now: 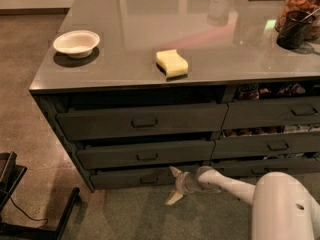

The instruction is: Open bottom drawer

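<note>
The bottom drawer (125,178) is located in the lowest position of the wider, left stack, under two taller fronts, at about 6 o'clock in the view. Its long axis is set horizontally, from 9 o'clock to 3 o'clock. Its front is turned outward, toward the floor space in front of the cabinet. A small dark loop handle (149,180) is fitted at the centre of the front, parallel to the long axis.

The gripper (173,185) is positioned low, just in front of the right end of the drawer front, and is carried on a white arm (280,204) entering from 4 o'clock. The jaws are spread open. One finger is directed toward 10 o'clock, its tip seen against the drawer's right end; the other is directed toward 6 o'clock, over the floor. The handle is found outside the jaws, near them at 9 o'clock. Contact between finger and drawer cannot be determined.

On the countertop (150,19), a white bowl (76,43) and a yellow sponge (172,63) are placed well apart.
</note>
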Controlling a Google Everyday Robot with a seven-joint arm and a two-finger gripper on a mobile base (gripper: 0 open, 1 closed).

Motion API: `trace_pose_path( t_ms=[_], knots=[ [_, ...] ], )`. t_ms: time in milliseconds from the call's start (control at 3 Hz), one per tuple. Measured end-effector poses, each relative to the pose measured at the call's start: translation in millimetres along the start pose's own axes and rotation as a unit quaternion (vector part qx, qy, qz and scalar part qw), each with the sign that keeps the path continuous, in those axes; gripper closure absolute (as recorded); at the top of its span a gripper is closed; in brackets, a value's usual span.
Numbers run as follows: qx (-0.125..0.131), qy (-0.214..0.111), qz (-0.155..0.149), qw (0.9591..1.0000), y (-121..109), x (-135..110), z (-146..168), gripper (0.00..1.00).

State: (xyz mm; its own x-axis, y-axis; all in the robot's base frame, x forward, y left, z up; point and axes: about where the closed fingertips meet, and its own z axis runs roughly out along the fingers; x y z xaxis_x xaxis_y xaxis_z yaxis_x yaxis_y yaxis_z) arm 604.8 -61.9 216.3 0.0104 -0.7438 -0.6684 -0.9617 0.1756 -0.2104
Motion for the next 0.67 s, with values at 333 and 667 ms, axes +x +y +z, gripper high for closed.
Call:
trace_pose_path(
  t_ms=[333,667],
  knots=[
    [0.003,-0.001,-0.003,1.0000,-7.8,1.1,5.5,0.01],
    [0.001,-0.001,-0.006,1.0000,-14.9,2.2,14.1,0.00]
  ],
)
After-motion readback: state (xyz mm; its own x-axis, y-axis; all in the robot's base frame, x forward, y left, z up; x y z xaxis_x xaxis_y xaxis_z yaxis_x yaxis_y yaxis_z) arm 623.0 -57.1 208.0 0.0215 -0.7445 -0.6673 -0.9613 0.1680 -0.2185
